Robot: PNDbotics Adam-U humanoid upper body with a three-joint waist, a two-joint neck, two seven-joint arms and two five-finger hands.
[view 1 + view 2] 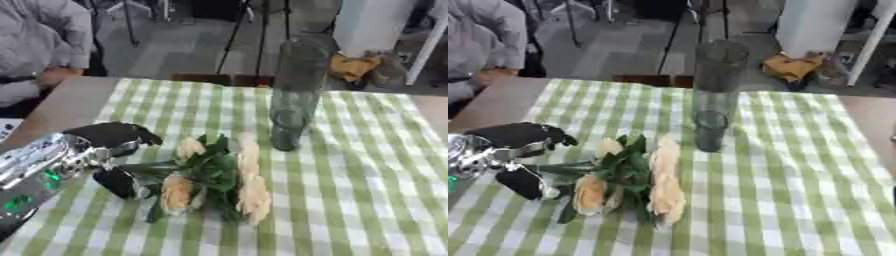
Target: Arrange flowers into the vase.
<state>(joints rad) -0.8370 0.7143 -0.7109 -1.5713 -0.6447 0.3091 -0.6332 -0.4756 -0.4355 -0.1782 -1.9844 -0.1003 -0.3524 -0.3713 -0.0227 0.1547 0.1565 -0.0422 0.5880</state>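
**Left hand at the stems of a bunch of flowers, vase standing beyond**

At the left edge, the robot's silver-jointed left arm enters over the table and ends in the black left hand (pixel 118 150). The hand is spread rather than closed: the upper part reaches forward above the green stems, and a lower black part, a finger or the thumb (pixel 115 182), is held above the cloth. The stem ends pass between these two parts; whether the hand actually pinches them cannot be told, since the contact is blurred.

To the right of the hand lie the flowers (pixel 214 180), a bunch of cream-coloured blooms with dark green leaves, flat on the green-and-white checked tablecloth (pixel 367 190). The stems point left toward the hand. One small bloom sits at the top, one nearest the lower edge, and two pale blooms lie along the right side.

Further right and farther from the robot stands the vase (pixel 712 95), a tall clear glass cylinder, upright on the cloth, apart from the flowers and holding none.

The right hand shows in neither view.
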